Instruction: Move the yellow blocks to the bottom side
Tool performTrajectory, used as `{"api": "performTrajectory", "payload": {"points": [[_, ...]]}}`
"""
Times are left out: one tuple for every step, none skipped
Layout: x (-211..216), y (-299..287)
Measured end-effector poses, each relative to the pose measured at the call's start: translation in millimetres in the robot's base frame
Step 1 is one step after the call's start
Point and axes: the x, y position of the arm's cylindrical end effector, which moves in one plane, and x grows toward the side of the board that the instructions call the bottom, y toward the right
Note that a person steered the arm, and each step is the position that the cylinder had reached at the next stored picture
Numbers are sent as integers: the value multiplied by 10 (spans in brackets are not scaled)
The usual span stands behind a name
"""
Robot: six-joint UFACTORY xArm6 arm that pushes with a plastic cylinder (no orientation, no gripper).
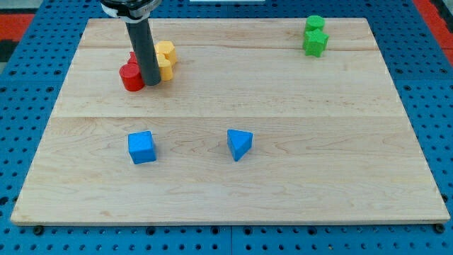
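Two yellow blocks sit close together at the view's upper left: one [166, 51] behind, one [164, 69] in front, shapes partly hidden. Two red blocks touch them on the left: a red cylinder [130, 77] in front and another red block [132, 57] behind, mostly hidden by the rod. My tip [151, 83] stands on the board between the red cylinder and the front yellow block, touching or nearly touching both.
A blue cube [141, 147] and a blue triangular block [239, 144] lie in the lower middle. Two green blocks, one [314, 23] above the other [316, 43], sit at the upper right. The wooden board [354, 177] lies on a blue perforated table.
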Motion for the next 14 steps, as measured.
{"api": "performTrajectory", "payload": {"points": [[-249,184],[-387,717],[-522,1116],[-783,1234],[-1353,933],[-1679,132],[-1377,20],[-1286,20],[-1149,-19],[-998,-67],[-1251,-330],[-1630,-127],[-1596,-58],[-1531,-26]]}}
